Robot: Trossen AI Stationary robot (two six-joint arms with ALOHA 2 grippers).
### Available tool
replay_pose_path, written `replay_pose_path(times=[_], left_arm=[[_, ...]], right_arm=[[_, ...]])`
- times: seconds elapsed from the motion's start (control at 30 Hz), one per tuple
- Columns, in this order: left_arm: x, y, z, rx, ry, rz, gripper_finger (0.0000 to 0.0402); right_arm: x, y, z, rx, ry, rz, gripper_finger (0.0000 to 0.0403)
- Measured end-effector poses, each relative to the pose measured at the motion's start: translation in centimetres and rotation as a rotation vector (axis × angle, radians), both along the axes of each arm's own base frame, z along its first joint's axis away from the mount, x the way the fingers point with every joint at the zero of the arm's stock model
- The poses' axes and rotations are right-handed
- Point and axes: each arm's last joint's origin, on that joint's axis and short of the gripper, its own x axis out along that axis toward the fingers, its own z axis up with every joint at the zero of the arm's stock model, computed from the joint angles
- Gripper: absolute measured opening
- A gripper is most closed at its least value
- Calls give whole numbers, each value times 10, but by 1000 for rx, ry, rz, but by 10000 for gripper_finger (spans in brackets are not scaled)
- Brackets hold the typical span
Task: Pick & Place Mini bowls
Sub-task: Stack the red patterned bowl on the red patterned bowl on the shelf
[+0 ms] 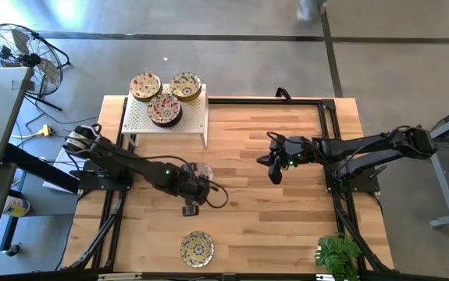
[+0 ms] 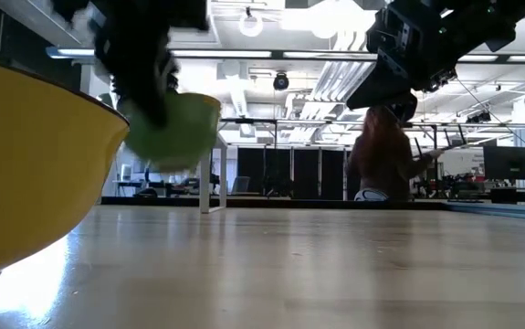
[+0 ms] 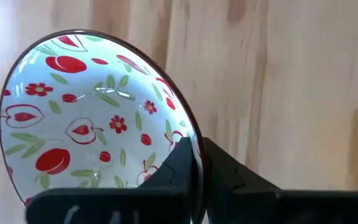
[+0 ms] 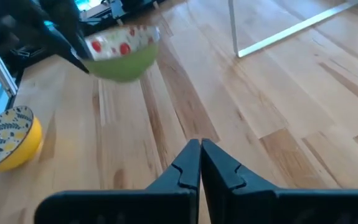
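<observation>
A small round yellow-bottomed ceramic bowl is sitting at the tabletop's six o'clock edge. Toward the centre, the left gripper is pinching the rim of a green-bottomed, cherry-patterned mini bowl, holding it clear of the wood. At three o'clock, the right gripper is hovering closed and empty. Three more patterned bowls are resting on a white perforated stand at eleven o'clock.
</observation>
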Motion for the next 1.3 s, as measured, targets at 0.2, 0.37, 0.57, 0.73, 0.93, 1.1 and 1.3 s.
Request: replay_pose_path(times=[0.2, 0.37, 0.57, 0.73, 0.93, 1.1, 1.3], left_arm=[[8, 4, 69, 104, -57, -63, 6], [12, 27, 115, 162, -118, 2, 6], [2, 70, 177, 201, -205, 162, 6], [-17, 109, 211, 256, -223, 337, 6], [-48, 155, 223, 288, -123, 549, 6], [-71, 191, 227, 261, -106, 693, 6], [-102, 229, 232, 196, -118, 869, 6]], right_arm=[[0, 0, 0, -35, 3, 17, 2], [0, 0, 0, -59, 5, 30, 2], [0, 0, 0, -67, 6, 33, 1], [0, 0, 0, -65, 6, 36, 1], [0, 0, 0, -58, 4, 31, 2], [0, 0, 0, -61, 3, 20, 1], [0, -1, 0, -48, 1, 3, 1]])
